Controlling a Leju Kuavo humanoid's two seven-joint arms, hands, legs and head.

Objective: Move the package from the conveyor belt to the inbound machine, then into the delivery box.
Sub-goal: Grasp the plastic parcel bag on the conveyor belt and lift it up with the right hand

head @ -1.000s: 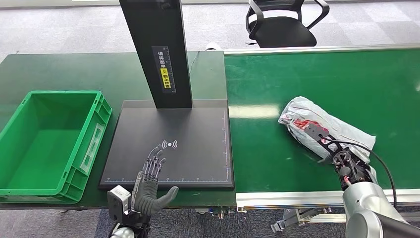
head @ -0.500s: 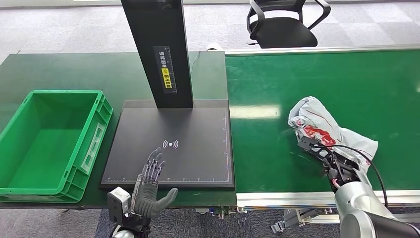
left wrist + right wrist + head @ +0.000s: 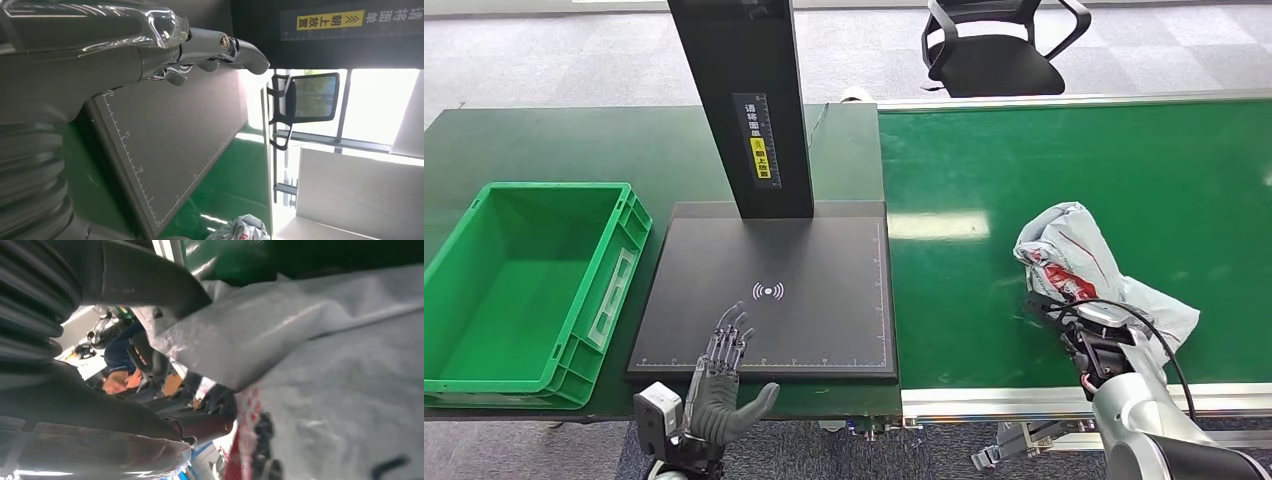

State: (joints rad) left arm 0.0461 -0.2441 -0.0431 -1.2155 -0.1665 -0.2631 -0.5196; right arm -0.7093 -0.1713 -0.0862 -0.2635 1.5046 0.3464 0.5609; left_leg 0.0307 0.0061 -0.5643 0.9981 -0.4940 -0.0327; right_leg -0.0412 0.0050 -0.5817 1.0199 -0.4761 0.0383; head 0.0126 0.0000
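The package (image 3: 1069, 255), a crumpled grey plastic bag with red print, stands bunched up on the green conveyor belt (image 3: 1064, 160) near its front edge. My right hand (image 3: 1092, 338) grips its near end, with the bag's loose flap (image 3: 1164, 315) draped beside the wrist. Up close, the bag's grey film (image 3: 345, 390) fills the space past my right hand (image 3: 115, 405), whose thumb presses into it. My left hand (image 3: 722, 382) hovers with spread fingers over the front edge of the black inbound machine platform (image 3: 814, 260), holding nothing. The green delivery box (image 3: 454, 320) sits empty at the left.
The machine's black column (image 3: 742, 100) rises at the back of the platform. An office chair (image 3: 999, 45) stands beyond the belt. The left wrist view takes in the platform's ruled edge (image 3: 165, 150), my left hand (image 3: 200, 45) and the package (image 3: 240, 227) far off.
My right hand has closed on the package and drawn back toward the belt's front edge; the bag has bunched up, tipped upright and shifted slightly right. The left hand has barely moved.
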